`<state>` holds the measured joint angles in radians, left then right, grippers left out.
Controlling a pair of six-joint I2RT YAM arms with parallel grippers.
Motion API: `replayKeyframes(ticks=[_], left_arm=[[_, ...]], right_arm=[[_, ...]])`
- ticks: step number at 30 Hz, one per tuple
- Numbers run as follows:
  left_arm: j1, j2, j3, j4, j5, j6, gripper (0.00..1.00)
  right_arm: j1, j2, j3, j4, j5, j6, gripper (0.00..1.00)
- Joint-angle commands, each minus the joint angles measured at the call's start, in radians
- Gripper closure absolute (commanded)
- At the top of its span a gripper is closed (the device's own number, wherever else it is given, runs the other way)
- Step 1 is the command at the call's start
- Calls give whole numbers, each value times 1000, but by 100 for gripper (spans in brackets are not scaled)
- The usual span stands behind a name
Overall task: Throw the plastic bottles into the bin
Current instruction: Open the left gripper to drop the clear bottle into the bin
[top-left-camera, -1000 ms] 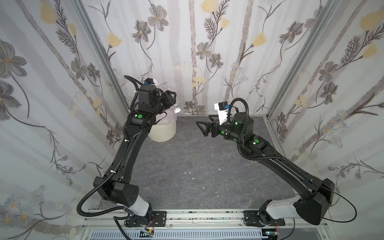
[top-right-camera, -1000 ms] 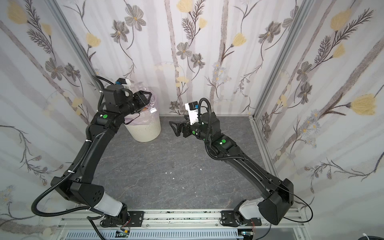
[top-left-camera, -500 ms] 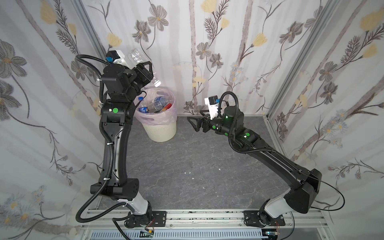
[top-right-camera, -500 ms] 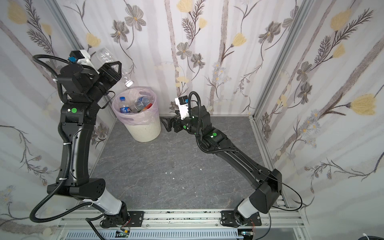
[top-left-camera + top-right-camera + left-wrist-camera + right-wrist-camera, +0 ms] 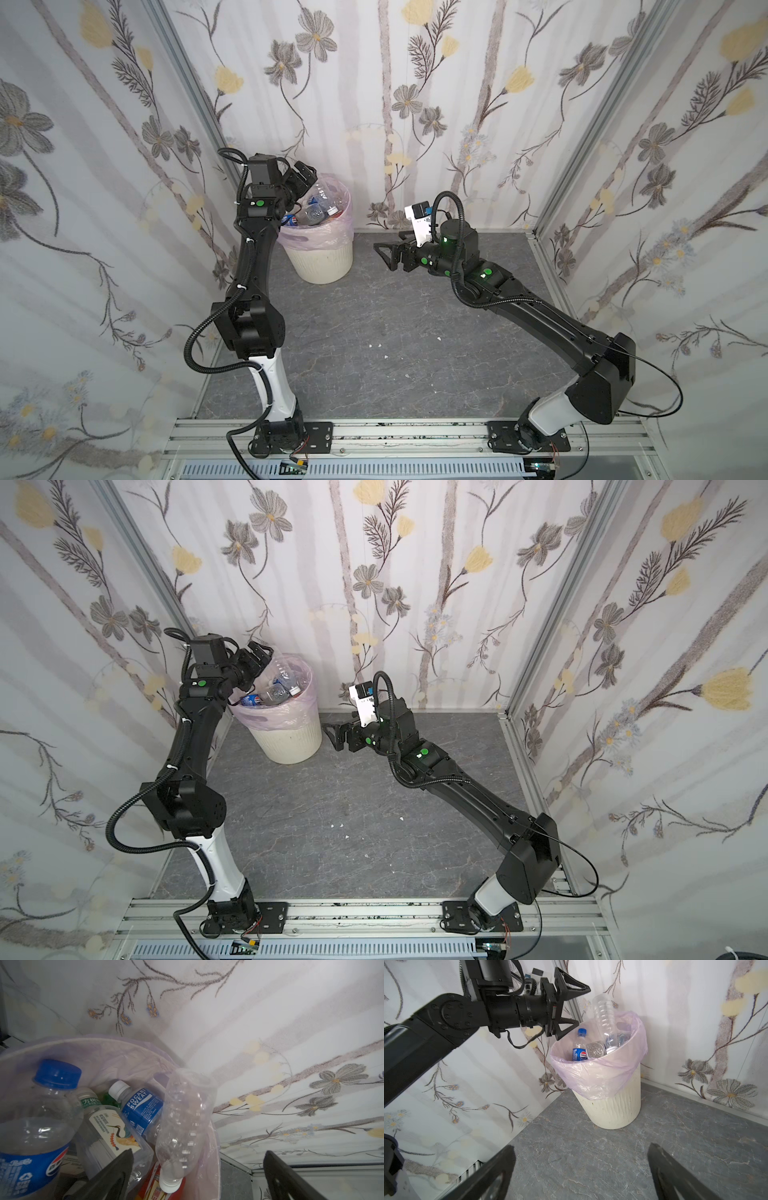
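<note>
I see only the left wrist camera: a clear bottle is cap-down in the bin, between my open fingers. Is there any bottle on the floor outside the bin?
Observer: No. In both top views the grey floor carries only a few white specks.
Operator: And where is the right gripper?
Observer: The right gripper hovers open and empty above the floor, beside the bin, pointing at it.
Operator: Is the clear bottle fully inside?
Observer: No. In the right wrist view the clear bottle sticks up above the rim, base end uppermost.
</note>
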<state>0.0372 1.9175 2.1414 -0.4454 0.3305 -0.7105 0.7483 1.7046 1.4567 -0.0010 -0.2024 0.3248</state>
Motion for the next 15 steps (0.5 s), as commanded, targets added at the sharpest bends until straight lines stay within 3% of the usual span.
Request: replayKeyframes(ticks=[1,7,15], left_arm=[[-9,-133,-45,54,17,6,0],[-13,-250,-130,54,-37,36,0],[-33,-256,-160,56,-30,40,0]], right_arm=[[0,-6,-16,50,1,23,0],[1,9,-19,67,-24,55,0],[1,-6,-46,60,-15,61,0]])
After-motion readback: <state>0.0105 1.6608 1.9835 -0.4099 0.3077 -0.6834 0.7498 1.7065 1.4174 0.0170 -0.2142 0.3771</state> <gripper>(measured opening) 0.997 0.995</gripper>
